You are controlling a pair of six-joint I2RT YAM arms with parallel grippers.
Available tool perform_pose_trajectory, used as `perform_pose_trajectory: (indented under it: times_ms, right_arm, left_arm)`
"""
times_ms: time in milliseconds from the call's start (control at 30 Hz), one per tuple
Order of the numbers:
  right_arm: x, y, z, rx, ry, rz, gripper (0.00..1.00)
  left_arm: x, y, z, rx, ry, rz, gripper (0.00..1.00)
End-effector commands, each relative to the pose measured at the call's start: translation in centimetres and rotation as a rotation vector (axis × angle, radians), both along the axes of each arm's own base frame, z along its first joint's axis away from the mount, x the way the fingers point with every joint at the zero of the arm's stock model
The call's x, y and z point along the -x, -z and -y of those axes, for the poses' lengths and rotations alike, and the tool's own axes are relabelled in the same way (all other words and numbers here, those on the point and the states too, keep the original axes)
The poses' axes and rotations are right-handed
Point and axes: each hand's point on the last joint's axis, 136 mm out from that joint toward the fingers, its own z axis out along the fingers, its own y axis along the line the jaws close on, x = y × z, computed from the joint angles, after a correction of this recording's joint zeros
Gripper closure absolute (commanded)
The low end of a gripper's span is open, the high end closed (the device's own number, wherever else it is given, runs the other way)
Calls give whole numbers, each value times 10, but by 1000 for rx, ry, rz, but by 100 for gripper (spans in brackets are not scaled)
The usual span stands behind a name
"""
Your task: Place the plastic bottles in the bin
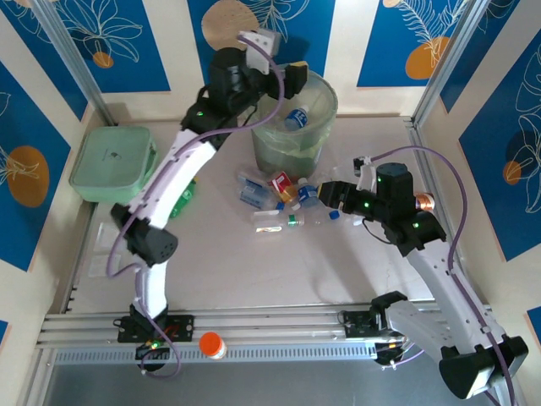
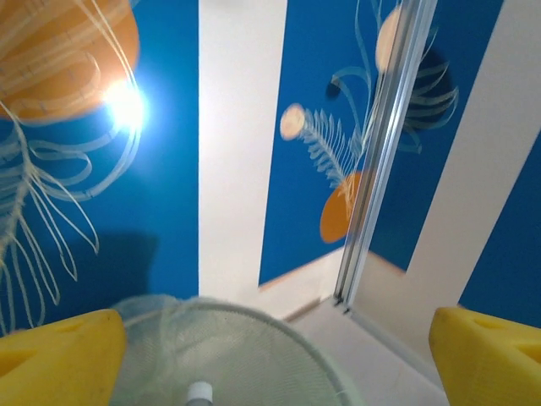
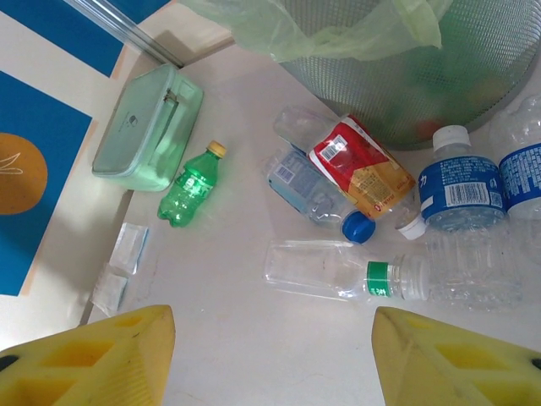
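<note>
The bin (image 1: 314, 108), a round mesh basket with a pale green liner, stands at the back of the table. A blue-labelled bottle (image 1: 296, 118) lies inside it. My left gripper (image 1: 296, 79) hangs open over the bin's near-left rim, nothing between its yellow fingers (image 2: 59, 355). Below them shows the bin rim (image 2: 279, 326) and a white cap (image 2: 199, 393). My right gripper (image 1: 332, 195) is open above a clear bottle with a green band (image 3: 338, 271). Red-labelled (image 3: 363, 173), blue-capped (image 3: 317, 190) and blue-labelled (image 3: 461, 182) bottles lie beyond it. A green bottle (image 3: 193, 184) lies apart to the left.
A flat mint-green box (image 1: 114, 161) sits at the table's left edge, with small white packets (image 3: 127, 249) near it. An orange-capped item (image 1: 211, 344) rests on the front rail. Aluminium frame posts (image 1: 435, 80) stand at the back corners.
</note>
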Motion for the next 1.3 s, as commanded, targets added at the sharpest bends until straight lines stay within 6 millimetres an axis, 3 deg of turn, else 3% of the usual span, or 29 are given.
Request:
perform_pose_trajectory:
  times_ms: [0,67,167,267,367,567,667,833,1100,1267]
  right_arm:
    - [9,-14,-4,-14,-40,22,37]
    - [11,-13,-5,-16,-44,20,37]
    - [12,-10,-5,-19,-44,12,37]
    - [15,-6,-7,-20,-51,4,37]
    - [16,-3,-9,-18,-55,-2,37]
    - [18,3,-14,-24,-64,-13,37]
    - [18,6,-17,-23,-66,-16,37]
    - [19,10,-20,-15,-65,-22,37]
    - [18,17,-20,-8,-53,-29,37]
    - [16,19,-22,-1,-59,-33,37]
  left_arm:
    - [17,-4,-23,-3,-58,-20,10]
    - [21,2,-47,-15,-148,-54,12]
    - [20,23,-109,-18,-406,-130,12]
    - [24,55,-171,84,-576,-264,12]
    - [28,107,-216,206,-676,-464,11]
    - [44,222,-281,419,-914,-946,9]
    - [52,269,-291,491,-987,-1135,6]
    - [70,323,-298,586,-1118,-1352,1]
    - [81,375,-299,717,-1269,-1528,1]
    - [81,403,-307,870,-1384,-1522,1]
